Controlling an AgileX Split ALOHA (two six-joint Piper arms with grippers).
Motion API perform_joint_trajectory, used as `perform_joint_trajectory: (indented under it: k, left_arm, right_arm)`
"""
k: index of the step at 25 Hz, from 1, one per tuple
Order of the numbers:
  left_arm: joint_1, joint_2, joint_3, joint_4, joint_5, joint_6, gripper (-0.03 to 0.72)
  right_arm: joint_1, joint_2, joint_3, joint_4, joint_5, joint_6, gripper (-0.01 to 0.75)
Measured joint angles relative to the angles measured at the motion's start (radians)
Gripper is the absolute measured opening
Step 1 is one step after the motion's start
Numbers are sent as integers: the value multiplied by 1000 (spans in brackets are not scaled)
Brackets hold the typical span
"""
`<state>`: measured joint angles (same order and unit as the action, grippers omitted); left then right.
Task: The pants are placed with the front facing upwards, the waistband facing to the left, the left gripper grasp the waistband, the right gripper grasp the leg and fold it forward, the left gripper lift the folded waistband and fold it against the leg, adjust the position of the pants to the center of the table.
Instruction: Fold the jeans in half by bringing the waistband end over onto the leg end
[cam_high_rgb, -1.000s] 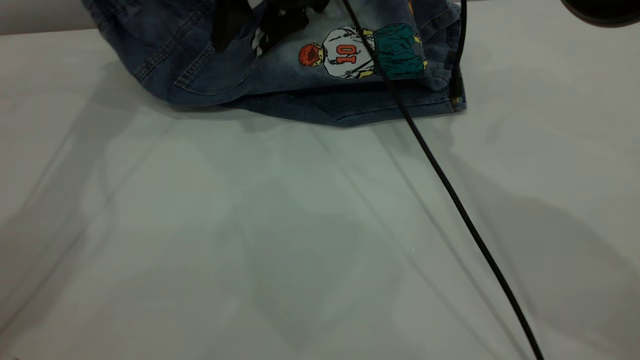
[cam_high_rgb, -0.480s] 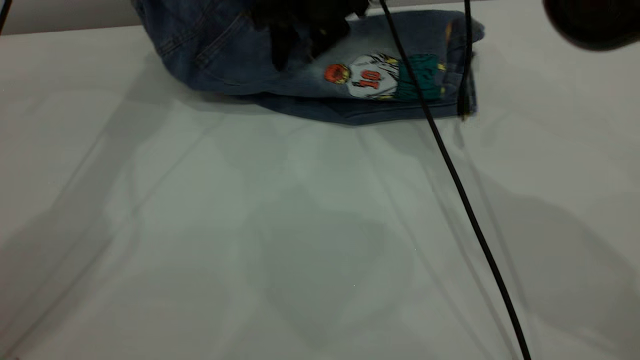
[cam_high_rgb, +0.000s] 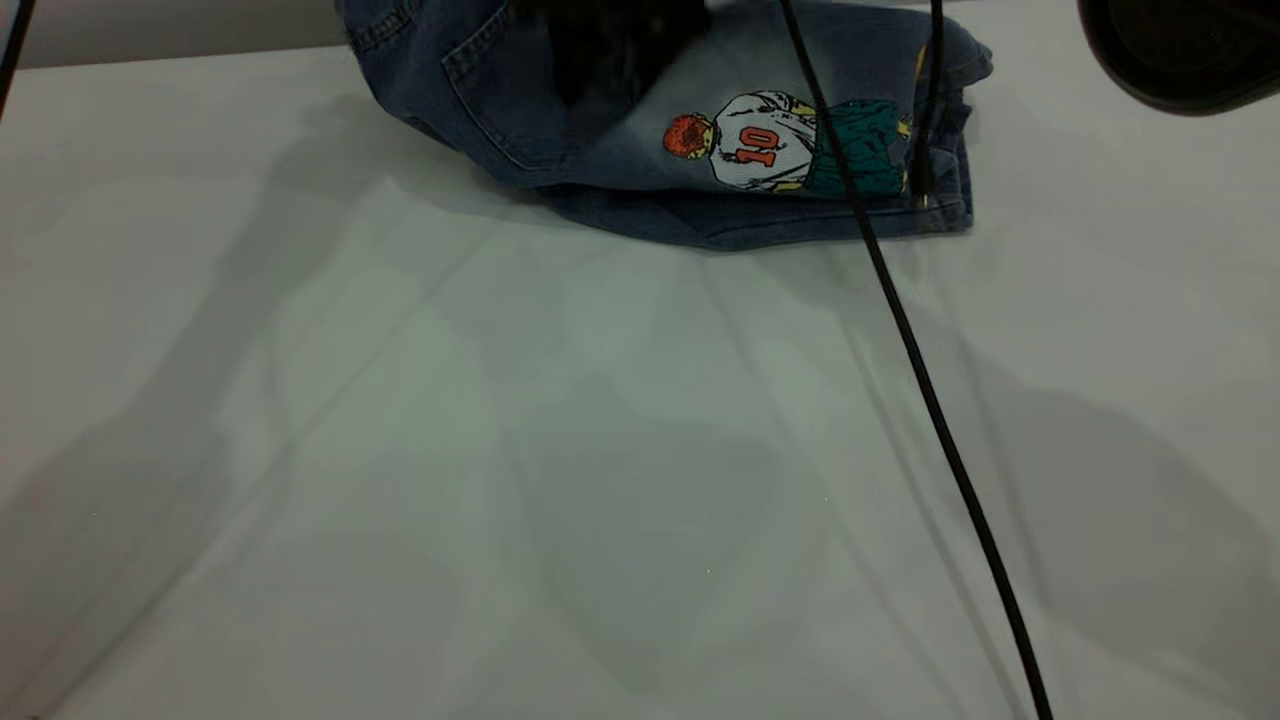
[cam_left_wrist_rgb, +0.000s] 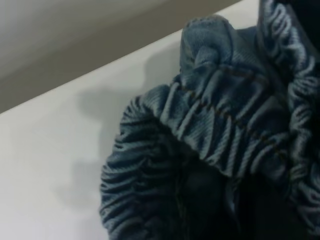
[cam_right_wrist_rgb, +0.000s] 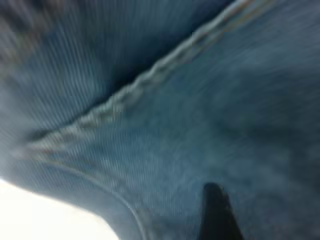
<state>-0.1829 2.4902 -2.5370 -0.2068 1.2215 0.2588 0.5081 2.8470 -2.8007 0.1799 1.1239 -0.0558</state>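
pants (cam_high_rgb: 700, 130), "10" on jersey print, white table (cam_high_rgb: 400, 450)

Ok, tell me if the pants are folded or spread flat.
Folded. The pants lie doubled at the table's far edge, the printed layer on top and a second denim layer showing beneath.

A grey wall (cam_high_rgb: 150, 25) runs behind, with soft shadows below.

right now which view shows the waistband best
The left wrist view: the gathered waistband fills it, ruching and stitching clear. The exterior view shows the pants and their print, but the waistband is not clearly visible. The right wrist view shows only close denim and a seam.
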Motion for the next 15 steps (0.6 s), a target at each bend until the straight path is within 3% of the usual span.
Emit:
perform_joint_trajectory:
  k: [9,15]
  left_arm:
    - [0,0,0,-3,-3,-1,141]
    - [0,0,1,-3,-18,-1,141]
  right_arm:
    - [-80,-47,-50,-51,101,30,374]
    - [-124,-49,-46,-56,99,68,374]
